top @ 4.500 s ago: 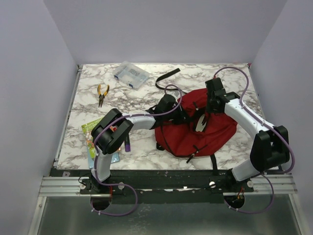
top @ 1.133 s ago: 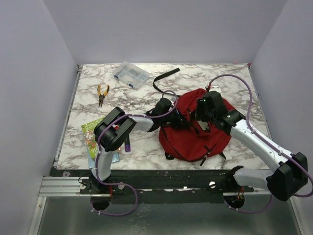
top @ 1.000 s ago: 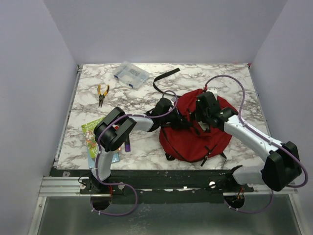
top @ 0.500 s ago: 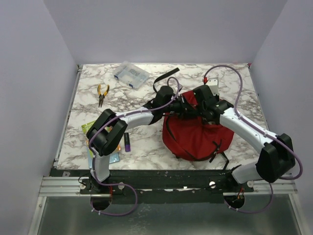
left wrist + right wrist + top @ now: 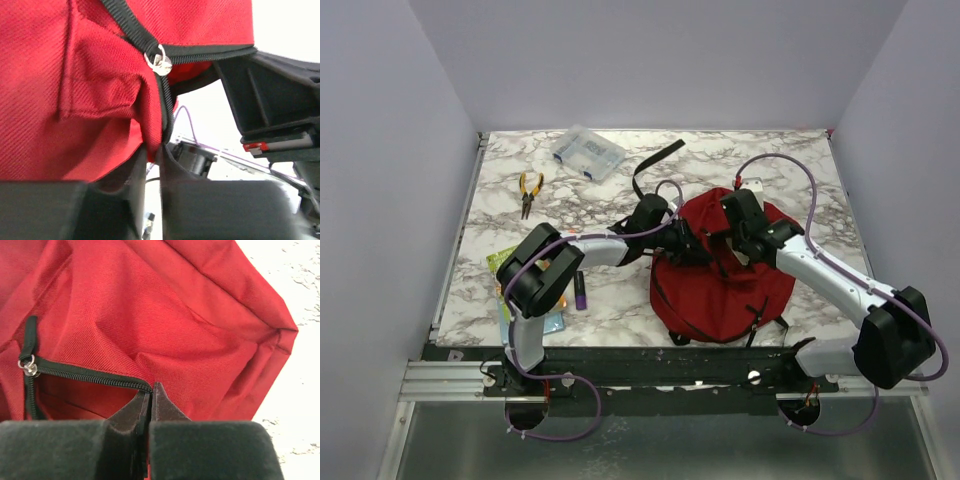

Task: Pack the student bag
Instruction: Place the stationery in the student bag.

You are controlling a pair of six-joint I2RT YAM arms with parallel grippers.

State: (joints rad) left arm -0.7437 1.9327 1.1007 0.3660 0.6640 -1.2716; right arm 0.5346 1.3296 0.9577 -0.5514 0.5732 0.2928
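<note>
The dark red student bag (image 5: 725,275) lies at the table's middle right, its black straps under it. My left gripper (image 5: 682,240) is at the bag's left upper edge. In the left wrist view it (image 5: 154,152) is shut on the red fabric edge by the zip, below a metal zip pull (image 5: 158,59). My right gripper (image 5: 738,246) is over the bag's top. In the right wrist view it (image 5: 151,386) is shut on the bag's zip edge (image 5: 90,376), with the opening to its left. The inside of the bag is hidden.
A clear plastic box (image 5: 587,152) stands at the back left, orange-handled pliers (image 5: 529,190) lie near the left edge. A purple marker (image 5: 580,291) and a green packet (image 5: 507,272) lie by the left arm. A black strap (image 5: 655,162) trails behind the bag.
Both grippers have come up slightly and toward the near side with the bag's edge. The bag, lower and wider a few seconds ago, is now pulled up and narrower.
</note>
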